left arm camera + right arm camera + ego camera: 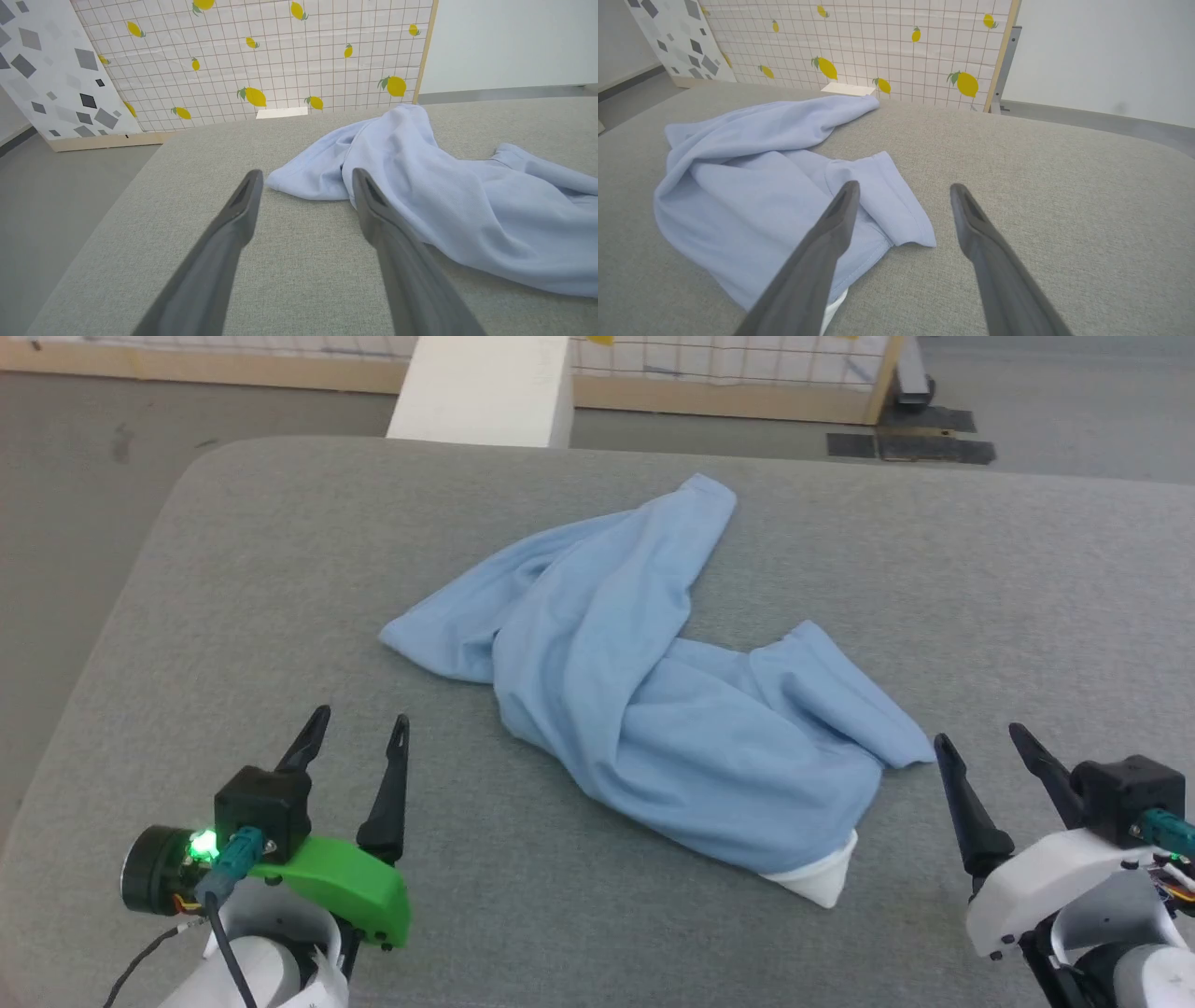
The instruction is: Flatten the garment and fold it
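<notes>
Grey table (280, 569), lemon-patterned screen (280, 56)

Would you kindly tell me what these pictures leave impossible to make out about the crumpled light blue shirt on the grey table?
- Head view: the light blue knit shirt lies bunched on the grey fabric table; its folds hide the front, bar a white collar tip.
- Left wrist view: the right edge cuts the shirt off.
- Right wrist view: one finger of the right gripper covers part of that collar tip.
</notes>
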`<state>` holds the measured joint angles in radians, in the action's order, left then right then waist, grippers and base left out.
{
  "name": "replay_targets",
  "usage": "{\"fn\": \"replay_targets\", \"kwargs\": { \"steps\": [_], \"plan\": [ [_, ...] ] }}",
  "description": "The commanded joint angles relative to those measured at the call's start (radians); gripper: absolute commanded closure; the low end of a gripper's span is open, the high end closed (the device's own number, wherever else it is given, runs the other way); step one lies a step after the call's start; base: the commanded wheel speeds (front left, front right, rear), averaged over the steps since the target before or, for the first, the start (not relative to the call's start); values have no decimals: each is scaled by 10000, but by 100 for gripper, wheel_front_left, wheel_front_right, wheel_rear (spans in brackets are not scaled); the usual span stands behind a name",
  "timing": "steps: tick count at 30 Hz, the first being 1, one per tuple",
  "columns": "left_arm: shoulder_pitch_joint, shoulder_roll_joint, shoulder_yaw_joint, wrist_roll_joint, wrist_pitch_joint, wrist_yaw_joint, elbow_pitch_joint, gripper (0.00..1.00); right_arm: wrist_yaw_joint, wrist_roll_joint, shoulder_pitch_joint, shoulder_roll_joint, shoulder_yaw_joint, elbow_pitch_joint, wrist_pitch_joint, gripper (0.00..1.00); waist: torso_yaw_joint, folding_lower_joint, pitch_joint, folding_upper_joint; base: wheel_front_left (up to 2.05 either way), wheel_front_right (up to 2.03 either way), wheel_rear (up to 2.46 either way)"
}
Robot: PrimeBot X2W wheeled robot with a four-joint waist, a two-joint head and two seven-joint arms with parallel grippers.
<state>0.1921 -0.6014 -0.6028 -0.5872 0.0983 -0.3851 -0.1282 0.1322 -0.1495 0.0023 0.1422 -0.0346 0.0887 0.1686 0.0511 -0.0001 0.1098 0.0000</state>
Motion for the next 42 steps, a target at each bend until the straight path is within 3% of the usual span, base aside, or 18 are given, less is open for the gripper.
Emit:
{"fn": "replay_targets", "kwargs": {
  "steps": [1, 8, 12, 16, 21, 24, 30, 31, 32, 42],
  "plan": [
    [109, 29, -17, 114, -4, -52, -89, 0, -15, -205, -56, 219, 88, 106, 316, 0, 339, 1, 158, 0, 0, 0, 0],
    [571, 61, -125, 310, -69, 44, -226, 0, -15, -1507, -1369, 1957, 812, -139, 3624, 0, 947, 1, 894, 0, 0, 0, 0],
    [587, 184, -169, 328, -10, -21, -153, 0, -15, -2343, -2446, 2549, 1026, -921, 5790, 0, 1305, 1, 1216, 0, 0, 0, 0],
    [688, 369, -312, 399, 73, 6, -109, 0, -15, -2453, -3304, 3087, 1256, -1628, 7065, 0, 1755, 1, 1538, 0, 0, 0, 0],
    [840, 569, -394, 457, 162, -14, -6, 0, -15, -2274, -3783, 3404, 1453, -2372, 7659, 0, 2214, 1, 1844, 0, 0, 0, 0],
    [908, 638, -423, 482, 222, -13, 45, 0, -15, -1949, -3834, 3781, 1925, -2600, 7404, 0, 2406, 1, 1984, 0, 0, 0, 0],
    [983, 669, -415, 475, 301, -5, 130, 0, -15, -1909, -3715, 3797, 2417, -3106, 7125, 0, 2492, 1, 2193, 0, 0, 0, 0],
    [1003, 684, -418, 473, 299, -10, 156, 0, -15, -1880, -3684, 3853, 2543, -3108, 7058, 46, 2479, 1, 2195, 0, 0, 0, 0],
    [1025, 704, -414, 461, 293, -18, 198, 0, -15, -1867, -3663, 3913, 2643, -3088, 6922, 100, 2439, 1, 2182, 0, 0, 0, 0],
    [860, 639, -415, 225, 177, 17, 402, 0, -15, -2077, -3861, 4911, 2013, -2866, 5757, 100, 1287, 1, 1401, 0, 0, 0, 0]
  ]
}}
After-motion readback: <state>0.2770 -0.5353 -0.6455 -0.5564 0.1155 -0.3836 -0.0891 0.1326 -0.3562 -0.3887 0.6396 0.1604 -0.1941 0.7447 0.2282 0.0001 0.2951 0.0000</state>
